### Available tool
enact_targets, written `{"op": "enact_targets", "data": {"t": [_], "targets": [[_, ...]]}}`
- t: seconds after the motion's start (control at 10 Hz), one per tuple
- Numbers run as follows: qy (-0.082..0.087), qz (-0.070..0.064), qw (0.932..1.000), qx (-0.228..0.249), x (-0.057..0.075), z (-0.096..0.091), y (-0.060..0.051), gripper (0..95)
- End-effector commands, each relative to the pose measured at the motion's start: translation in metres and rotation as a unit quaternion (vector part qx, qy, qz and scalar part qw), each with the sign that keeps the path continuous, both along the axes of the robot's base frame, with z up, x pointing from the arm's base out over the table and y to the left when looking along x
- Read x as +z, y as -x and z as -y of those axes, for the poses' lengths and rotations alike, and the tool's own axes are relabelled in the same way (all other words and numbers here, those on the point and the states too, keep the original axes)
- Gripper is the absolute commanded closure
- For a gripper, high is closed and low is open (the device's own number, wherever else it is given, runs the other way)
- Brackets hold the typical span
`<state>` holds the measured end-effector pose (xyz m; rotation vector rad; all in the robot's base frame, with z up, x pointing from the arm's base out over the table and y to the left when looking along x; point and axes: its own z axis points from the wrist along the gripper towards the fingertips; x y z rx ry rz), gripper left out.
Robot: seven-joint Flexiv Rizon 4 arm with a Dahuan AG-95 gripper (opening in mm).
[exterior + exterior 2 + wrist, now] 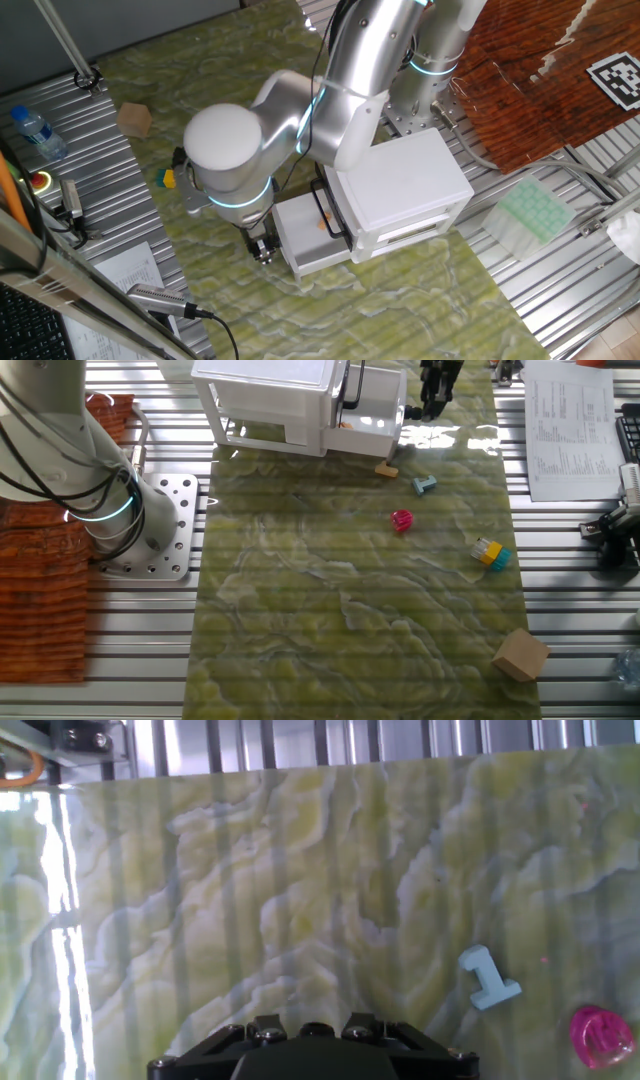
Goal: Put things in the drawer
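The white cabinet (405, 185) stands mid-table with its drawer (305, 245) pulled out. A little orange piece (325, 222) lies in the drawer by the cabinet front; it also shows in the other fixed view (345, 425). My gripper (262, 248) hangs low over the mat just off the drawer's outer end, also in the other fixed view (437, 390). Its fingers show in the hand view. On the mat lie a tan piece (387, 470), a light blue piece (425, 484) (488, 980), a pink piece (401, 520) (600, 1035) and a yellow-and-blue piece (489, 553).
A tan cube (520, 653) sits near the mat's corner. A water bottle (38, 130), papers (570, 425) and tools lie on the metal table beside the mat. The arm's base (150, 525) stands beside the cabinet. A green rack (535, 212) lies past the cabinet.
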<state>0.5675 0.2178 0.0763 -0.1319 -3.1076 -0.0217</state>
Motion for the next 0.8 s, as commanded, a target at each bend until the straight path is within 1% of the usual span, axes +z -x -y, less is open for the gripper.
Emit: {"op": "enact_targets", "data": {"t": [0.1,0.2,0.3,0.4,0.5,0.6,0.8], "targets": [[-0.001,0.001,1.0,0.0,-0.005,0.002,0.002,57.0],[0.0,-0.005,1.0,0.002,-0.008,0.003,0.003,57.0],[-0.001,-0.008,1.0,0.0,-0.009,0.002,0.003,57.0],[-0.001,-0.009,0.9999,-0.005,-0.01,-0.004,0.006,57.0],[0.004,-0.012,0.9999,-0.008,-0.012,-0.01,0.009,76.0],[0.009,-0.012,0.9999,-0.007,-0.014,-0.012,0.011,76.0],[0.014,-0.011,0.9998,-0.005,-0.018,-0.012,0.012,76.0]]}}
